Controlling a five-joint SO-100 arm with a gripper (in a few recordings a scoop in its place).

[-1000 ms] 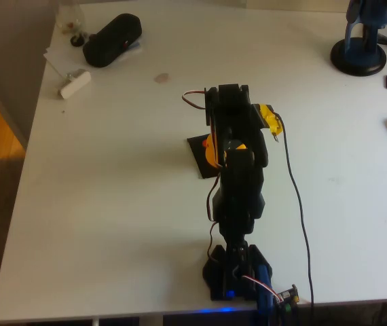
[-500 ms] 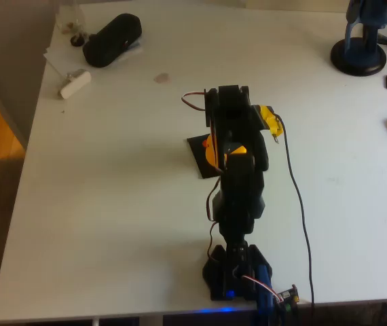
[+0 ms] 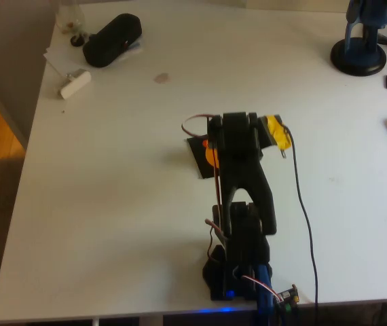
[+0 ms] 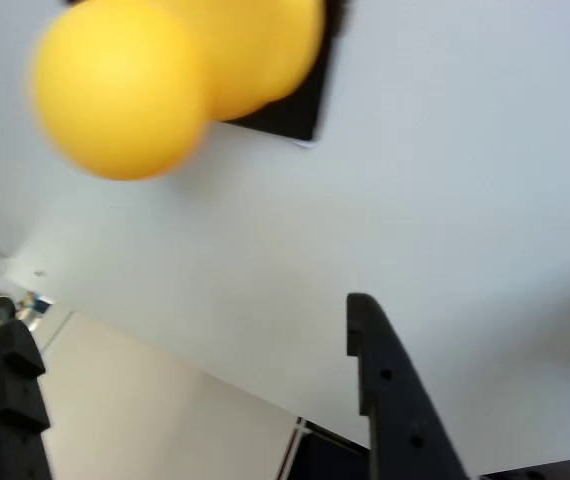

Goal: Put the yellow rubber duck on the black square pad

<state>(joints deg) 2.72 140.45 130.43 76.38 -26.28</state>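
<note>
Sitting on one black square pad (image 4: 290, 105) is one yellow rubber duck (image 4: 165, 70), blurred in the wrist view and clear of the jaws (image 4: 190, 385), which stand wide apart with nothing between them. From overhead, an orange sliver of the duck (image 3: 210, 154) shows beside the arm (image 3: 242, 176), on the pad (image 3: 197, 151) near the middle of the white tabletop (image 3: 112, 204).

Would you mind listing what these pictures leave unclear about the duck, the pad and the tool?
- Duck: overhead, the arm covers most of it; wrist view, blurred and cut by the top edge, beak unseen.
- Pad: overhead, a corner shows beside the arm; wrist view, mostly behind the duck.
- Tool: open and empty; overhead, hidden under the arm.
</note>
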